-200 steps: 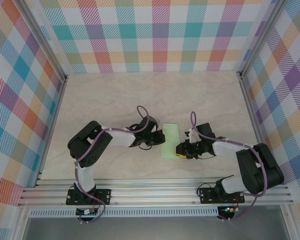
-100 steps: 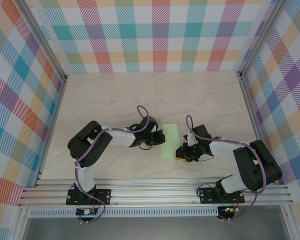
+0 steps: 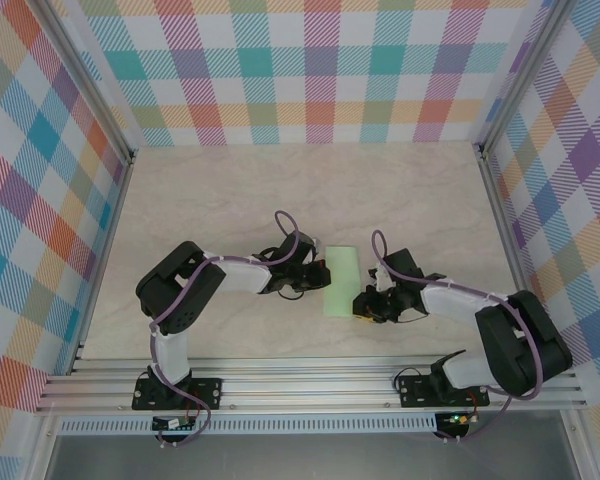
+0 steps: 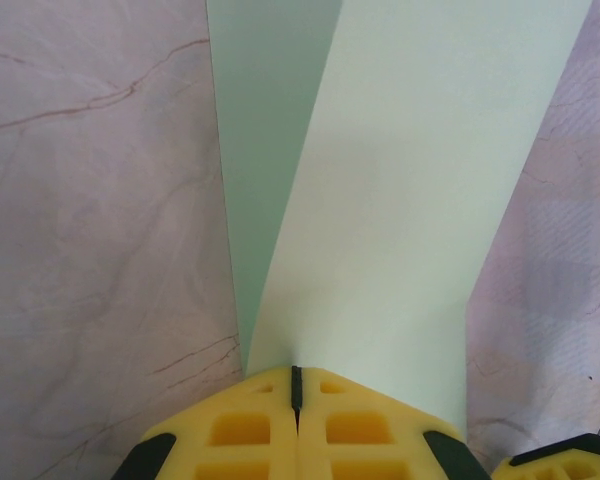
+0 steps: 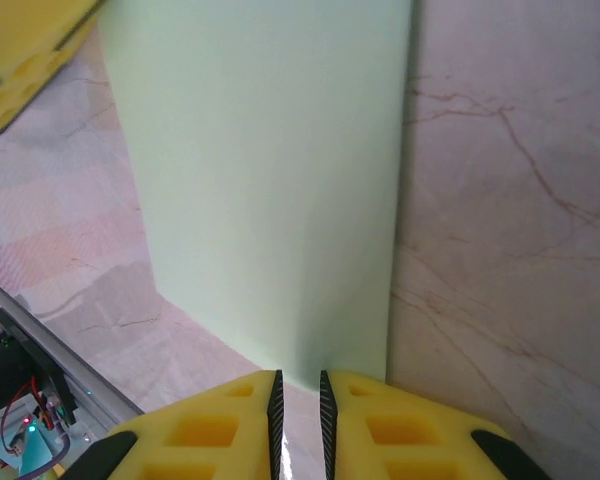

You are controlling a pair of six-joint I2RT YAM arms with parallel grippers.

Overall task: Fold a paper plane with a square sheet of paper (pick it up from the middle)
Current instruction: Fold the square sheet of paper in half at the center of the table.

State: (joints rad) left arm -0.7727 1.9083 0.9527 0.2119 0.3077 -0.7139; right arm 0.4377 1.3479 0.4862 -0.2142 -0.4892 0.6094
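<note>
The square sheet of paper (image 3: 342, 278), pale mint green, lies on the table folded into a narrow rectangle, not a pointed paper plane. My left gripper (image 3: 320, 280) is shut on its left edge. In the left wrist view the upper layer (image 4: 410, 200) rises out of the closed jaws (image 4: 296, 372), while the lower layer (image 4: 265, 150) lies flat. My right gripper (image 3: 362, 305) sits low at the sheet's near right corner. In the right wrist view its jaws (image 5: 298, 378) stand a narrow gap apart, with only table in the gap and the paper's (image 5: 270, 180) near edge just ahead of the tips.
The marbled tabletop (image 3: 230, 190) is walled by checkered panels, with an aluminium rail (image 3: 310, 385) along the near edge. A yellow finger of the left gripper (image 5: 20, 60) shows at the top left of the right wrist view.
The right gripper has slid slightly toward the near edge at the sheet's corner, and its wrist has turned a little. The left gripper and the paper have stayed put.
</note>
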